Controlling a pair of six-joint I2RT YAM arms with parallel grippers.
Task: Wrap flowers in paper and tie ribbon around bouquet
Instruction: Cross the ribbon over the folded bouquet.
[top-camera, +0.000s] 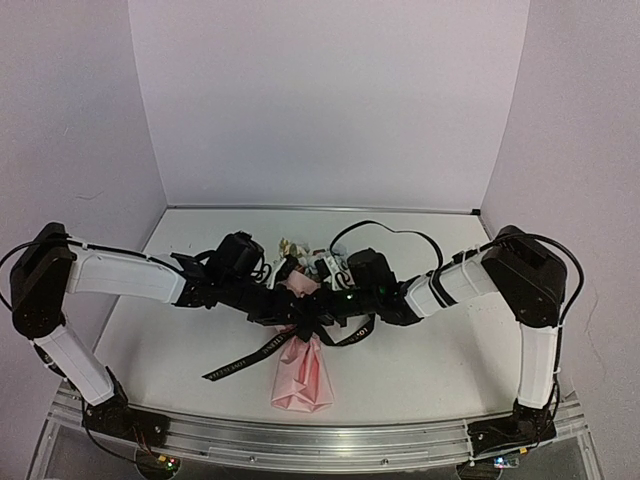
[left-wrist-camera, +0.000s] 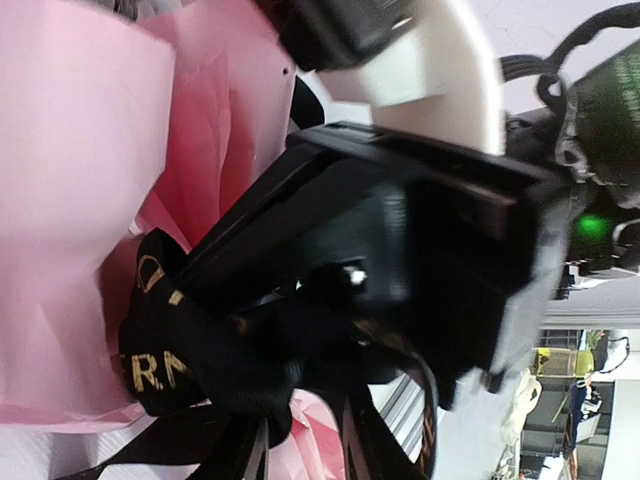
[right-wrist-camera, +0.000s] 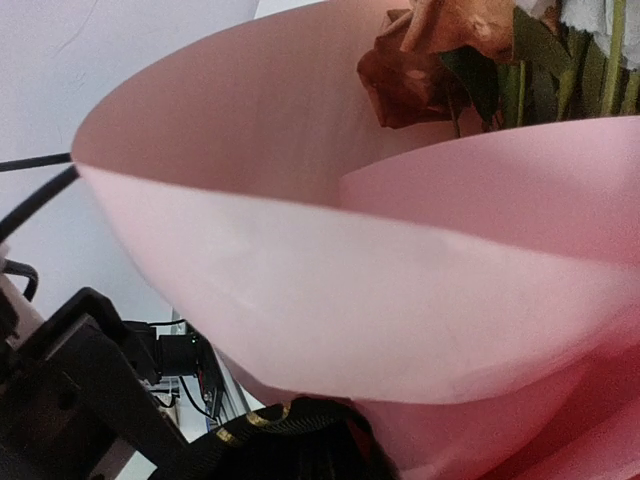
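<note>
Jaws of the left gripper (top-camera: 280, 303) are hidden at the knot, so I cannot tell their state; the right gripper (top-camera: 338, 303) is closed. Between them lies the pale pink paper-cone bouquet (top-camera: 302, 378), with the long black gold-lettered ribbon (top-camera: 240, 362) crossing its waist. The thin paper probably creases easily — better to take the limp ribbon ends.

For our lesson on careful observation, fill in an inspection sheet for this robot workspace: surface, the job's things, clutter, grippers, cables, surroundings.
Surface: white table, metal rail along its near edge.
Job's things: pink paper coned round the flowers; black ribbon round its middle, one tail trailing left.
Clutter: nothing seen.
Grippers: left gripper and right gripper meet over the ribbon; right jaws shut, left jaws cannot be told.
Cables: black cable arcs behind the right gripper.
Surroundings: plain white walls.
</note>
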